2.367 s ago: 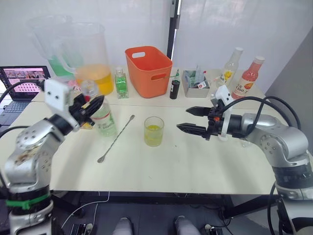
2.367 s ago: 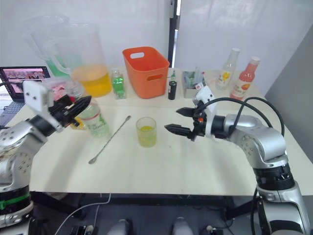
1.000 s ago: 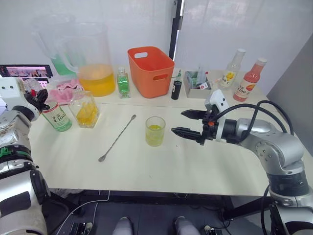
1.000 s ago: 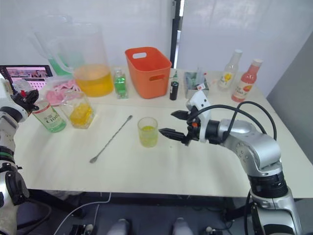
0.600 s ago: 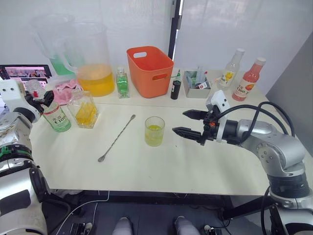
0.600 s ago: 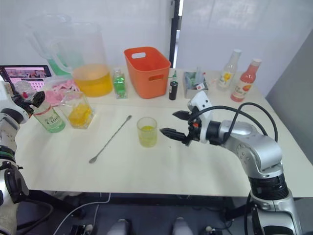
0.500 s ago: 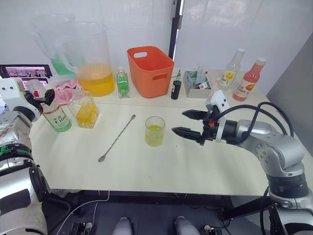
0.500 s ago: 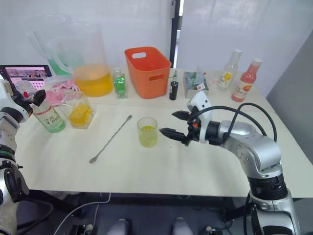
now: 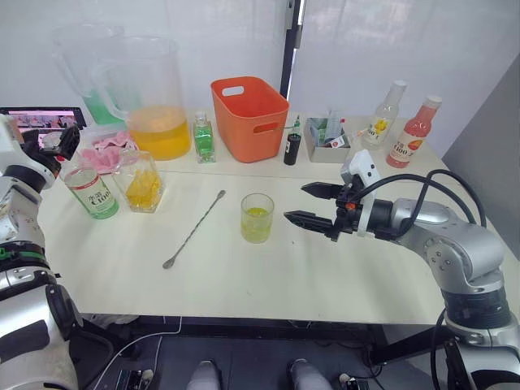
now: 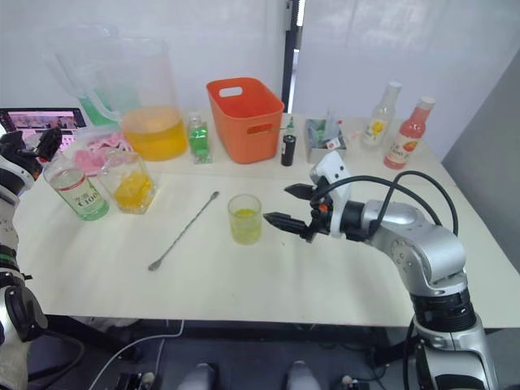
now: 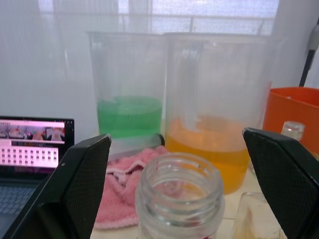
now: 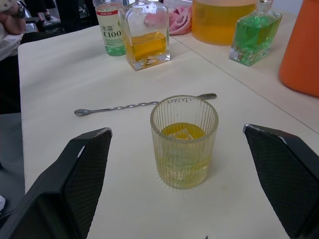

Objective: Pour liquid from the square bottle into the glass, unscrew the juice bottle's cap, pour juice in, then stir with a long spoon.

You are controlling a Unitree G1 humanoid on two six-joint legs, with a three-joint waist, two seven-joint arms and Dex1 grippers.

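On the desk's (image 9: 244, 268) far left, the juice bottle (image 9: 92, 192) stands uncapped below the left gripper (image 11: 179, 149), fingers spread wide and empty; the right gripper (image 9: 313, 205) waits beside the glass (image 9: 257, 218), fingers apart, empty.

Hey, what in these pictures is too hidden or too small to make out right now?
Juice bottle: left wrist view, body and label cut off by the bottom edge.
Orange basket: head views, inside hidden by its own front wall.
Laptop: head views, screen too small, partly behind the left tool.
Grey box: head views, contents too small.
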